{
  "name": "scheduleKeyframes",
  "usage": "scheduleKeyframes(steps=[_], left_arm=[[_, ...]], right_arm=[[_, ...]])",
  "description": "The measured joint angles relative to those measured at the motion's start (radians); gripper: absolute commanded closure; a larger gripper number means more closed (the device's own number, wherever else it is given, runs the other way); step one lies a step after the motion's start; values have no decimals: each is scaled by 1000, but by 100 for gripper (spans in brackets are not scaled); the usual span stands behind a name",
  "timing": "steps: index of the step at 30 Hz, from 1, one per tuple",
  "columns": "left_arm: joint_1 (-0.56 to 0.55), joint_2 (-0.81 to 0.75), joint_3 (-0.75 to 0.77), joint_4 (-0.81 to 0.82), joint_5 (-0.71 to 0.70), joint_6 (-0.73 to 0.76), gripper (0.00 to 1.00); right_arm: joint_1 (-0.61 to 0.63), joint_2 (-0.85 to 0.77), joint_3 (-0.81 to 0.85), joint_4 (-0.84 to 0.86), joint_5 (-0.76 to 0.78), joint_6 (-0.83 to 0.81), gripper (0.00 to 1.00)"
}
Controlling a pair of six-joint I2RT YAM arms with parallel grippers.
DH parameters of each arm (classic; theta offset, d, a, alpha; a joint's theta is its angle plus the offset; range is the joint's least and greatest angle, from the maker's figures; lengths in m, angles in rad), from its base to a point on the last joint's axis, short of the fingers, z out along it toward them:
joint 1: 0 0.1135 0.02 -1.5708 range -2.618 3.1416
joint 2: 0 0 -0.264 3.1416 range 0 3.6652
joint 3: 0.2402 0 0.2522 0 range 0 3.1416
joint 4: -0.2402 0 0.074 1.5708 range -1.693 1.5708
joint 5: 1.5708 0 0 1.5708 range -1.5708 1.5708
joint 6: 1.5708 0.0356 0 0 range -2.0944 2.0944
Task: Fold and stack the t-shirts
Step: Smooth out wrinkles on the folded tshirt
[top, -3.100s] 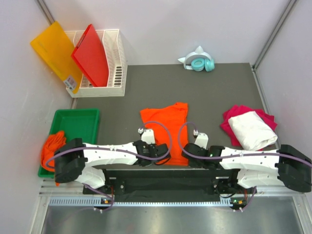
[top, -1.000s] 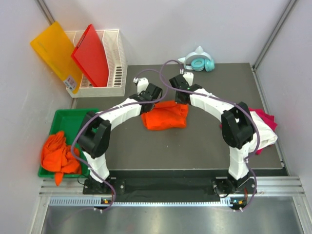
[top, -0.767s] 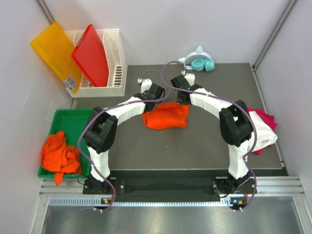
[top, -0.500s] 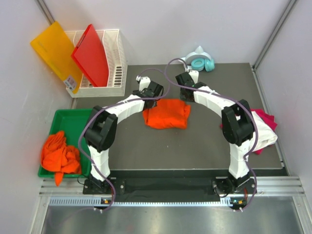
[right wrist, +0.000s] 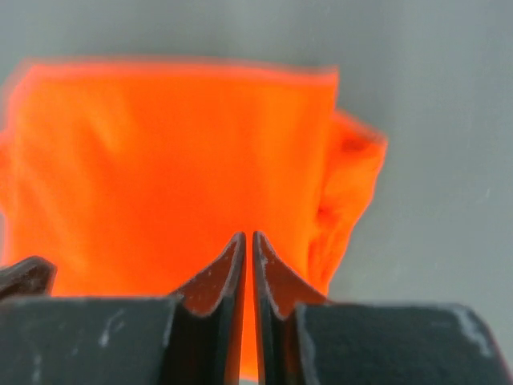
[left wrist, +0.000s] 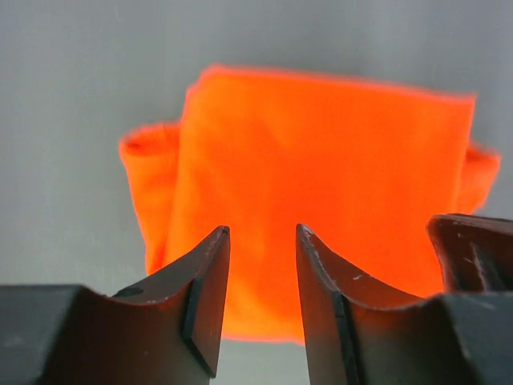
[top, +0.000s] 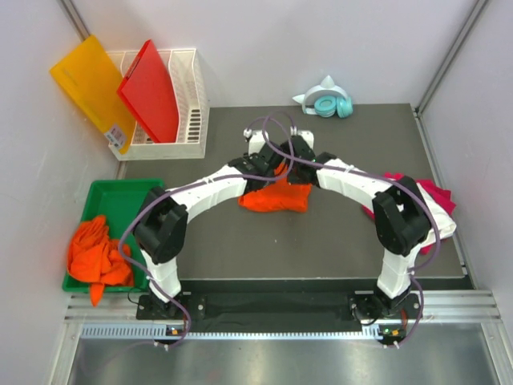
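Note:
A folded bright orange t-shirt (top: 272, 199) lies in the middle of the grey mat; it also shows in the left wrist view (left wrist: 321, 160) and the right wrist view (right wrist: 168, 160). My left gripper (top: 268, 171) (left wrist: 261, 233) hovers open and empty over its far edge. My right gripper (top: 298, 171) (right wrist: 248, 237) is right beside it, with its jaws closed to a thin slit and nothing between them. A white t-shirt (top: 441, 226) lies on a magenta-pink t-shirt (top: 438, 192) at the right, partly hidden by my right arm. Crumpled orange t-shirts (top: 96, 250) lie in the green tray (top: 120, 192).
A white rack (top: 188, 108) at the back left holds a red board (top: 151, 88), with a yellow-orange board (top: 88, 80) leaning beside it. Teal headphones (top: 327, 104) sit at the back edge. Both arms arch over the mat from the near edge.
The flat shirt was folded away from the near edge. Since half a second ago, both grippers have moved inward and now sit close together over the shirt's far edge. The shirt looks more compact.

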Motion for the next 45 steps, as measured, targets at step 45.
scheduleKeyframes(steps=[45], left_arm=[[-164, -340, -369, -18, -95, -180, 60]], right_arm=[[58, -294, -248, -30, 3, 76, 87]])
